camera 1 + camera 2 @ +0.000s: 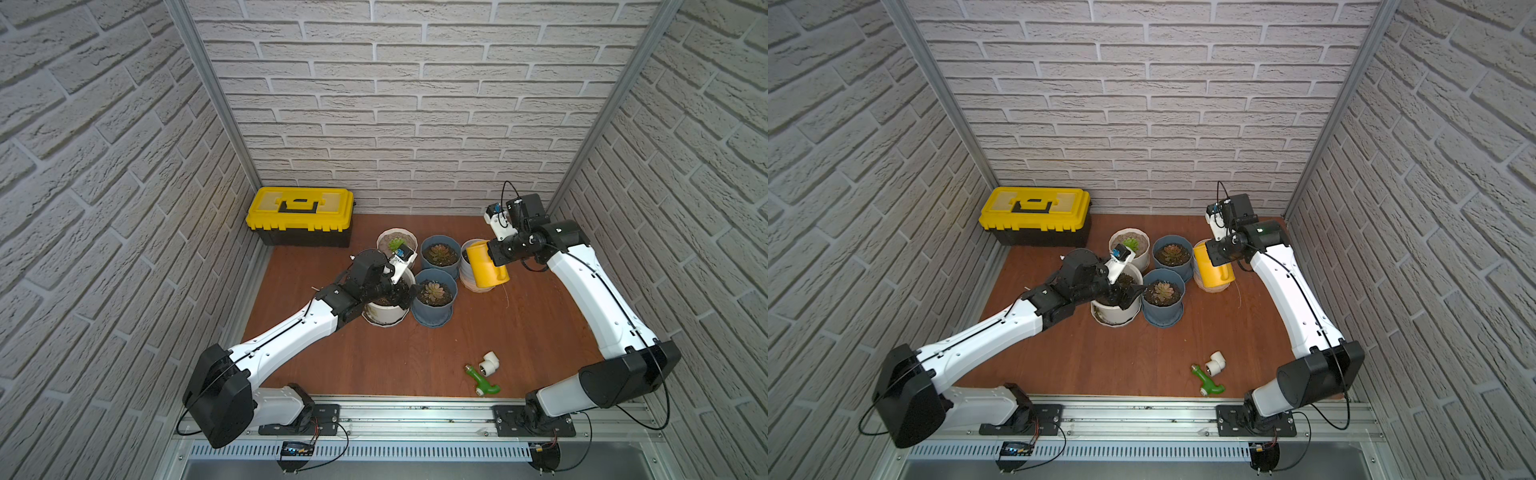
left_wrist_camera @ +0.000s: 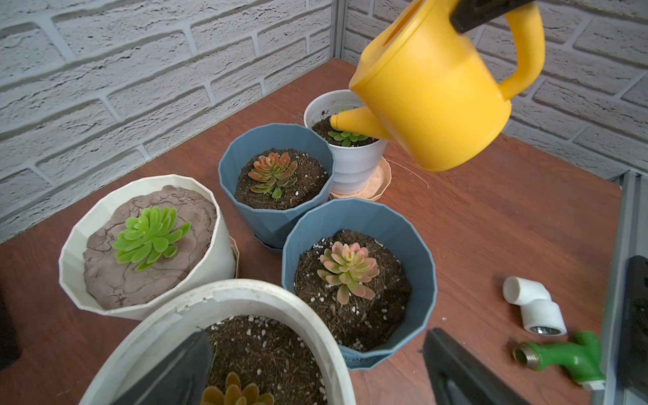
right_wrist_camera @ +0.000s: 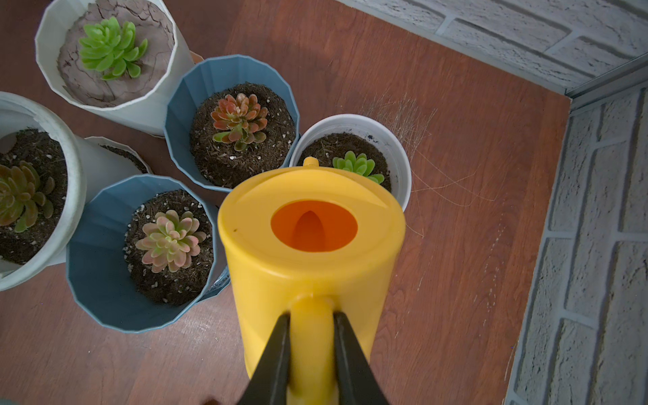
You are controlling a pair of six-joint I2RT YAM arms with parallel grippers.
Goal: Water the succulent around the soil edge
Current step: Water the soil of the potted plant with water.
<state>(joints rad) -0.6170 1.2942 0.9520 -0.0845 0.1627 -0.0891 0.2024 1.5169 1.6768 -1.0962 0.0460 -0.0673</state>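
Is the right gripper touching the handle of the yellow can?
Touching. In the right wrist view, the two fingers of the right gripper press against both sides of the handle of the can, with no gap.

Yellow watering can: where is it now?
In a top view the watering can hangs tilted at the right, handle in the right end effector, spout over the small white pot beside the rear blue pot.

A yellow toolbox (image 1: 300,216) occupies the surface's (image 1: 374,357) back-left corner; rear blue pot (image 1: 424,253) and front blue pot (image 1: 432,313) stand centrally; white elbow (image 1: 488,361) and green fitting (image 1: 483,380) lie near the front edge.
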